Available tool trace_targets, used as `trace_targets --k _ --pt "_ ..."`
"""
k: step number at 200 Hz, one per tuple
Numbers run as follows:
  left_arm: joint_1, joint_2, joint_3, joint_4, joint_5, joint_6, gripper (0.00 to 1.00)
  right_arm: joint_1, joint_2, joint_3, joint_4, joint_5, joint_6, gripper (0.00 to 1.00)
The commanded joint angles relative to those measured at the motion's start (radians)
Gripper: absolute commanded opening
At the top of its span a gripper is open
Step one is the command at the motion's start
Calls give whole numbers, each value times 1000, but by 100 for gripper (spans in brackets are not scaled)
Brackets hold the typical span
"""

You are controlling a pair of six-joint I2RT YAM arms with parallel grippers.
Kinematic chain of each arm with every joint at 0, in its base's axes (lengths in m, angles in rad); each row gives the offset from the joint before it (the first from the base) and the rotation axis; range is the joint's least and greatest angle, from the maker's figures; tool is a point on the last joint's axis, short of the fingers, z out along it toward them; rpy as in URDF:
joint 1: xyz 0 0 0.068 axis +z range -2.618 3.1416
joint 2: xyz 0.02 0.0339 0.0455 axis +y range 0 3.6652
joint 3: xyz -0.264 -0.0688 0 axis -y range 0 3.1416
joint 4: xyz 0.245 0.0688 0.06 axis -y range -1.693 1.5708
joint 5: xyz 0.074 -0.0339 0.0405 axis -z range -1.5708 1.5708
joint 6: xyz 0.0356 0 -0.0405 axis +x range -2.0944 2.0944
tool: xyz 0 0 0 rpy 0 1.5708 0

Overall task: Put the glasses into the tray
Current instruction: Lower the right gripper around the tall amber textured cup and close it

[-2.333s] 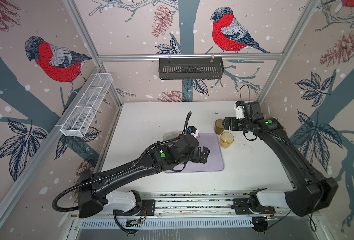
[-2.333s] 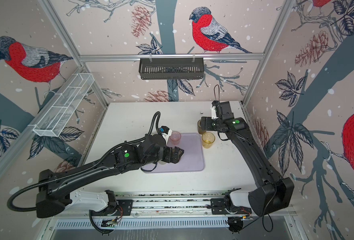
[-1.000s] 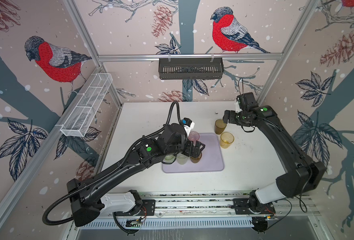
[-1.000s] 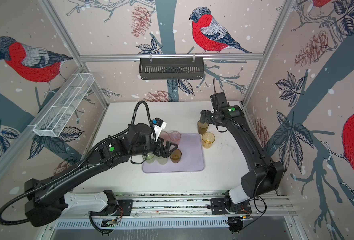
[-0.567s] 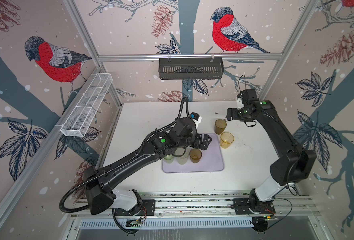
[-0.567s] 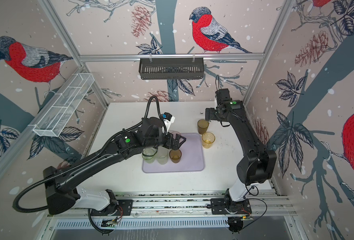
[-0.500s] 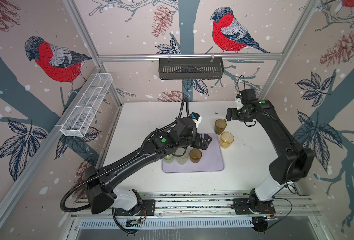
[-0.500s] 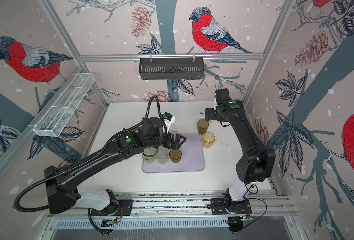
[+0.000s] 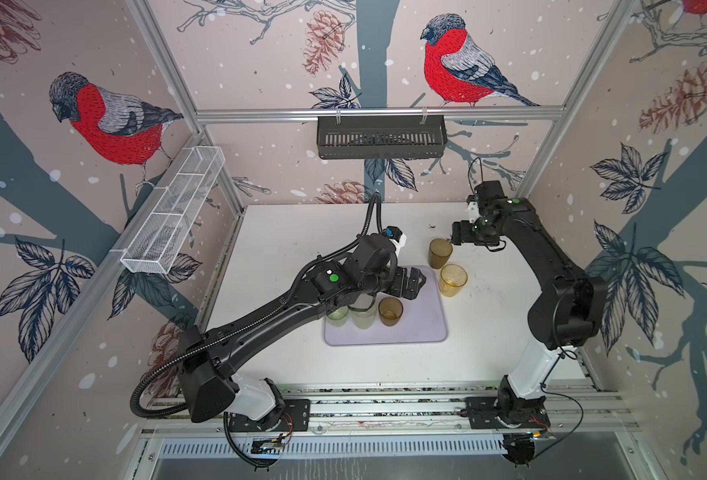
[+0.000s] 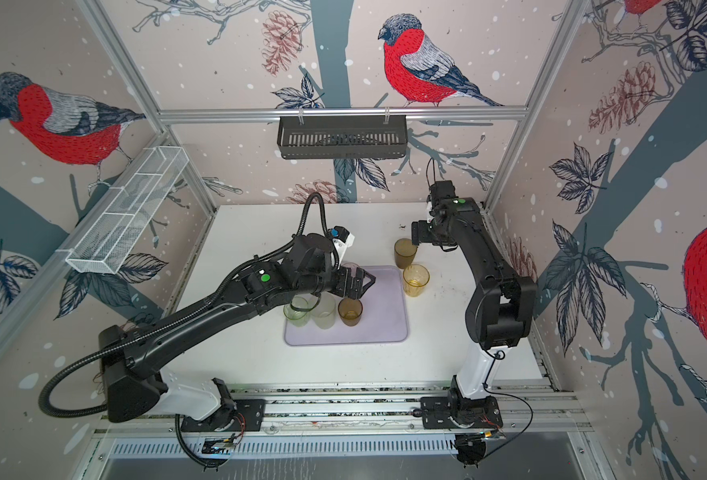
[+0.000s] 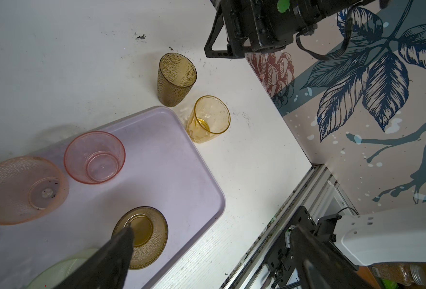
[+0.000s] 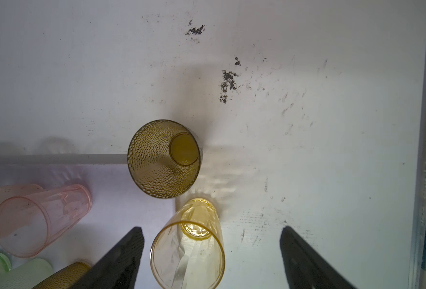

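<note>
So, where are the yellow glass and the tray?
yellow glass (image 9: 453,280), in a top view, on its middle.
tray (image 9: 422,320), in a top view, on bare floor near its right edge.

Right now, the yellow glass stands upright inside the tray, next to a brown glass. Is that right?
Not quite. The yellow glass does stand upright next to a brown glass, but both are on the table, just outside the tray, not inside it. The left wrist view shows this most clearly.
</note>
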Motion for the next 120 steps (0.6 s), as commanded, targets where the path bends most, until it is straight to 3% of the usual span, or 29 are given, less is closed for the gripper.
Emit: trace_targets --k 1,74,120 --pt "1 -1 -1 40 -4 -14 98 -2 38 30 2 -19 -22 84" --pt "3 12 12 29 -10 -8 98 0 148 100 5 -35 -36 74" --pt "5 40 44 19 -6 9 98 9 193 114 10 -30 -39 61"
